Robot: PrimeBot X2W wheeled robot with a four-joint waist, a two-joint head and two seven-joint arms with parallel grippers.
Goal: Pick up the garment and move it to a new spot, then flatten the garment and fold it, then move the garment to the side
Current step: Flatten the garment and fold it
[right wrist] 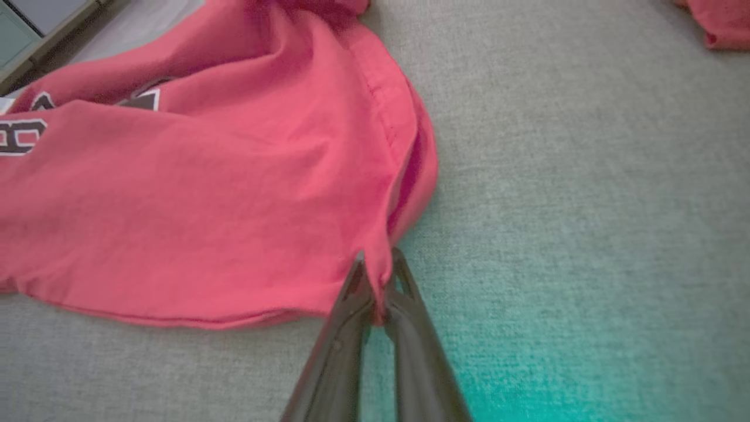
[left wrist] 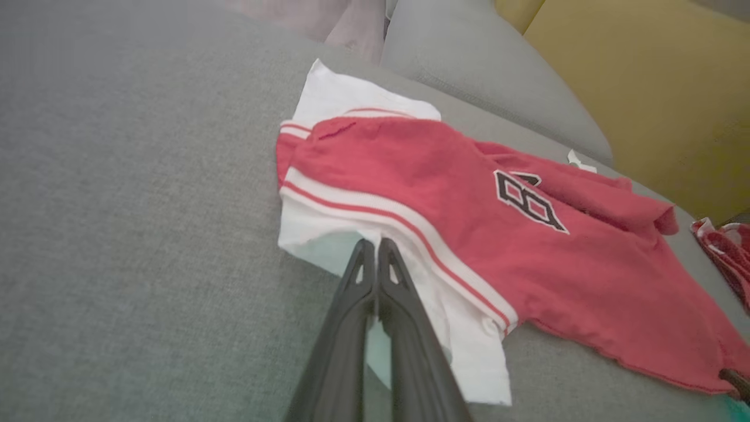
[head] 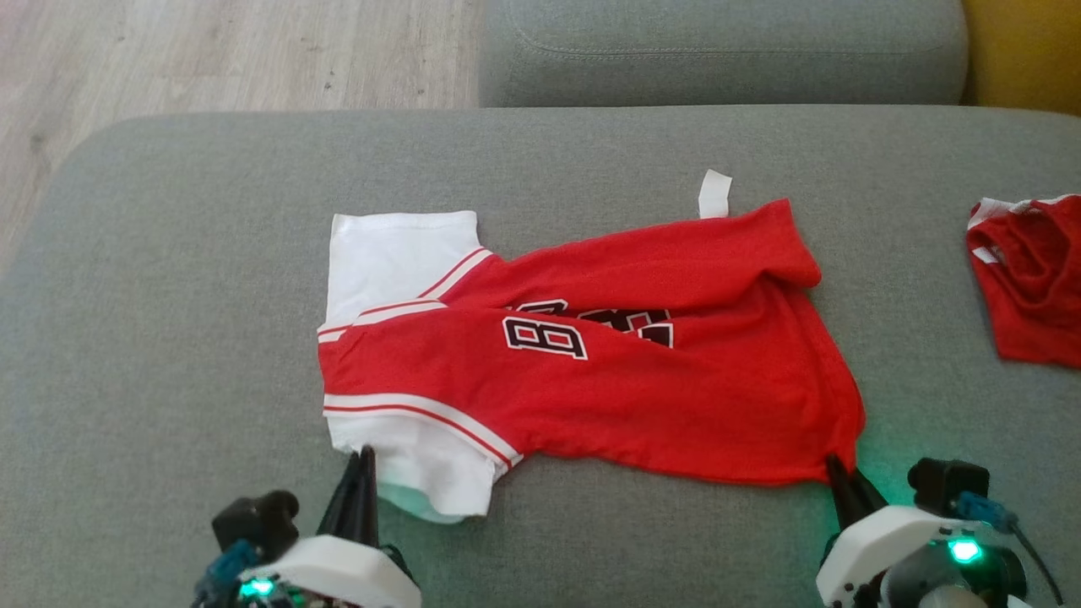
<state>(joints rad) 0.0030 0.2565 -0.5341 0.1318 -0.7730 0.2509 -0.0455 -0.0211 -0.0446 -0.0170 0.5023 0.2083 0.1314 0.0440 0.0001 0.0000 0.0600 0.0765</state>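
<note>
A red garment (head: 642, 388) with white striped sleeves and a black "B" lies spread on the grey cushion (head: 169, 355), sleeves to the left. My left gripper (head: 365, 456) is shut on the near white sleeve edge (left wrist: 328, 246). In its wrist view the left gripper (left wrist: 375, 243) has both fingers pressed together on white cloth. My right gripper (head: 838, 464) is shut on the garment's near right corner. The right wrist view has the right gripper (right wrist: 378, 261) pinching the red hem (right wrist: 375, 246) between its tips.
A second red and white cloth (head: 1026, 279) lies at the cushion's right edge. A grey backrest cushion (head: 718, 51) stands behind, yellow upholstery (head: 1022, 51) at far right, wood floor (head: 211, 59) beyond the left.
</note>
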